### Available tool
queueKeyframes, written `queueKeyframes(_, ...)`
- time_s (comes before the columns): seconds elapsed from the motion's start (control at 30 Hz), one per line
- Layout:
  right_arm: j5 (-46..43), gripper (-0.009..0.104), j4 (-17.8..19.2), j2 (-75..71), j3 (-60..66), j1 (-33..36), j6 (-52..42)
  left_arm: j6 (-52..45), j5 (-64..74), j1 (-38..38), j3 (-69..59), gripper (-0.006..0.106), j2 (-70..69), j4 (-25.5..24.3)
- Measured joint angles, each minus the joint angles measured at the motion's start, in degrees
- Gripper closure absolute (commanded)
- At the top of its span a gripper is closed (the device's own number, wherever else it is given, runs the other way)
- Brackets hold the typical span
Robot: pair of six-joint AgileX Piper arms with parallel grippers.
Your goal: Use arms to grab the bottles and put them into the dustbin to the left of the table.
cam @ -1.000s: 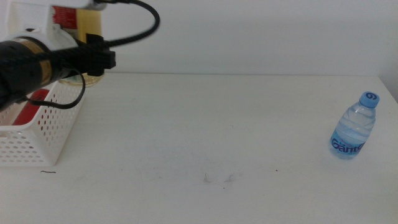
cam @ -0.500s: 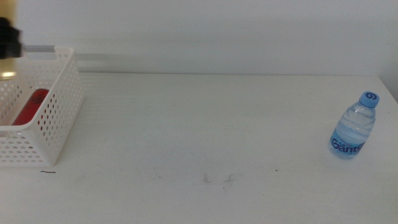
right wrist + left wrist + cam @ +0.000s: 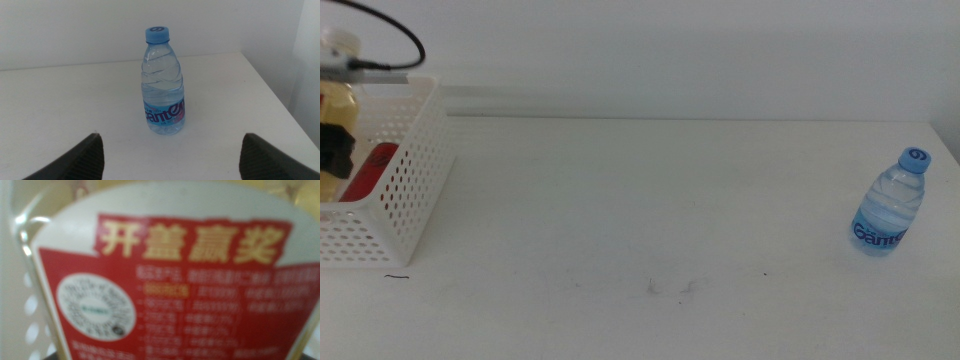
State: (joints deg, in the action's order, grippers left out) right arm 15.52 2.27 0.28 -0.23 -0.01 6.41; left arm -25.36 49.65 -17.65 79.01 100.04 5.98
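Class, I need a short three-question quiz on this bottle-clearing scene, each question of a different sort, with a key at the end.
1. True or false: the water bottle lies on its side.
2. What fills the left wrist view? A) red can B) yellow bottle's label C) bare table
3. Fill in: the right gripper's jaws are ____.

Key: 1 false, it stands upright on the table. 2 B, the yellow bottle, over the basket. 3 open.

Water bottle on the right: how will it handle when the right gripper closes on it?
The water bottle stands upright, tall and narrow, so a bump near its cap would likely tip it. Thin, ribbed clear walls probably flex under squeeze. It looks nearly full, so fairly heavy. The right gripper is open, facing it.
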Motion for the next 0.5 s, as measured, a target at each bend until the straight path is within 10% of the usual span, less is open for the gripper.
queueKeyframes(0.23,0.0,0.014,0.0,0.0,0.0,0.0,0.0,-2.95,-5.6,0.0,0.13,0.08,6.18,-0.27)
queueKeyframes(0.5,0.0,0.014,0.0,0.0,0.0,0.0,0.0,-3.35,-8.7,0.0,0.4,0.006,7.83,-0.33)
